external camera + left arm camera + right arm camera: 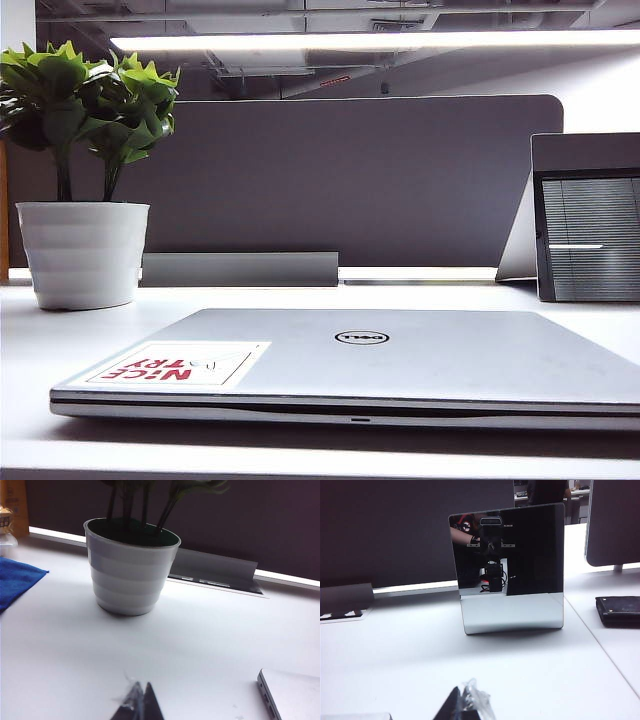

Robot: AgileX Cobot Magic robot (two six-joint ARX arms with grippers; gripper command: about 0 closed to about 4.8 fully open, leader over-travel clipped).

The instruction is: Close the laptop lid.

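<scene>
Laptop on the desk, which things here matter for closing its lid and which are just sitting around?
Job: laptop lid, already flat down; left gripper and right gripper, both well above the table.

Lying about: potted plant, blue cloth, mirror, black wallet, desk divider.

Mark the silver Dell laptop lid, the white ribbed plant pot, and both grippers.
Silver Dell laptop lid (400,365): exterior view, flat top by the logo; it lies shut.
White ribbed plant pot (127,577): left wrist view, side wall.
Left gripper (139,706): left wrist view, closed fingertips.
Right gripper (462,707): right wrist view, closed fingertips.
</scene>
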